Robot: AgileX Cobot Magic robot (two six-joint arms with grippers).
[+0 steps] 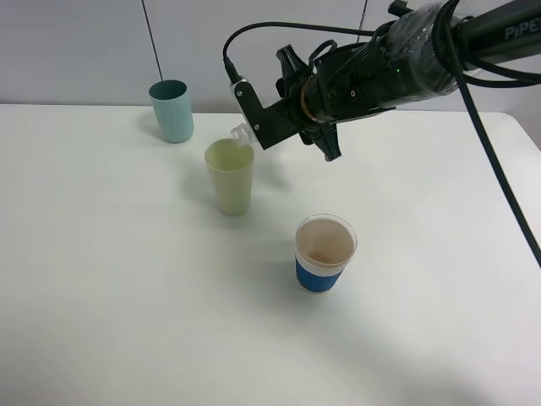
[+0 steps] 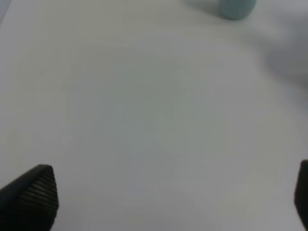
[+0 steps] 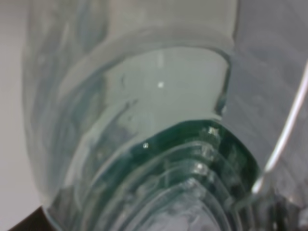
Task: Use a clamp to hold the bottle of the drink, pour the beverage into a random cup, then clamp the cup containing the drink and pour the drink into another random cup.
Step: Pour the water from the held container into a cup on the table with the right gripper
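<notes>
My right gripper (image 1: 260, 118) is shut on a clear plastic bottle (image 1: 243, 133), tilted with its open neck just over the rim of the pale green cup (image 1: 229, 176). The bottle (image 3: 144, 134) fills the right wrist view, clear and ribbed. A teal cup (image 1: 172, 111) stands at the back left and also shows in the left wrist view (image 2: 236, 8). A paper cup with a blue sleeve (image 1: 324, 254) stands nearer the front. My left gripper (image 2: 173, 197) is open above bare table, only its fingertips (image 2: 33, 192) showing; the left arm is out of the exterior view.
The white table (image 1: 118, 296) carries the three cups. The right arm and its black cable (image 1: 499, 178) reach in from the upper right above the table's back half.
</notes>
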